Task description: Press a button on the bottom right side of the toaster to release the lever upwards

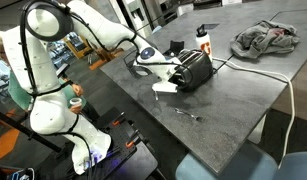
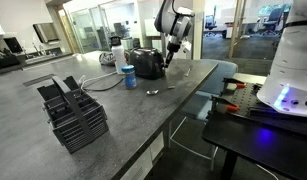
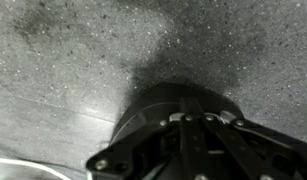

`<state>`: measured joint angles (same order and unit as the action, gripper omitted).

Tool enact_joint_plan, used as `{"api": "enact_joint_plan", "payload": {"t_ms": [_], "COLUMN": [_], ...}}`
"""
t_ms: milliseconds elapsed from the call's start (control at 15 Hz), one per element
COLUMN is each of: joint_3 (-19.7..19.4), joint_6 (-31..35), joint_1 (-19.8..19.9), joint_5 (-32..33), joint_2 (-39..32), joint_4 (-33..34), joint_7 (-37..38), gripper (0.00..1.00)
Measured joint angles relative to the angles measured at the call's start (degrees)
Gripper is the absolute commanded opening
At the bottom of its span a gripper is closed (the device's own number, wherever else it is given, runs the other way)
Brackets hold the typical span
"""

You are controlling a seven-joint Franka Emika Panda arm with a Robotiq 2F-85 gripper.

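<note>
**On the counter: gripper at the toaster's end, fingers closed**

Far left in an exterior view, the white arm (image 1: 53, 60) bends right over the grey counter (image 1: 233, 105). The gripper (image 1: 165, 72) sits low at the left end of the toaster (image 1: 195, 68); touching or just beside, cannot tell. The toaster is black and glossy and stands mid-counter. A flat white part of the wrist shows just in front of the gripper, with a small utensil (image 1: 185, 113) nearer the front edge. A white bottle with black cap (image 1: 203, 38) stands behind the toaster. A white cable (image 1: 273, 76) runs right, and a grey cloth (image 1: 265, 38) is bunched at far right.

From the opposite exterior view, left to right: black wire rack (image 2: 73, 112), blue can (image 2: 129, 78), toaster (image 2: 146, 62), gripper (image 2: 170, 58) coming down at its right side.

In the wrist view the dark gripper body (image 3: 193, 140) fills the bottom over the speckled counter (image 3: 83, 50). The fingers are together.
</note>
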<state>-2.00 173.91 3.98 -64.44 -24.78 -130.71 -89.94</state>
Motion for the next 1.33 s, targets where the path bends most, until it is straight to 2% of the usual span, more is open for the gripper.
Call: {"api": "enact_joint_plan", "payload": {"t_ms": [467,800,1000,1333], "joint_3": [1.70,1.16,-0.45,-2.74], "joint_6": [0.00,0.17,1.95,9.98], "joint_1": [1.68,1.08,-1.42,-8.42], "joint_5": [-0.84,-0.12,1.51,1.91], "joint_2": [0.00,0.05,0.91,6.67], "joint_4": [0.37,-0.18,-3.01,-11.86], "joint_7": [-1.44,-0.70,1.46,6.53], "gripper": [0.00,0.00,0.00,0.00]}}
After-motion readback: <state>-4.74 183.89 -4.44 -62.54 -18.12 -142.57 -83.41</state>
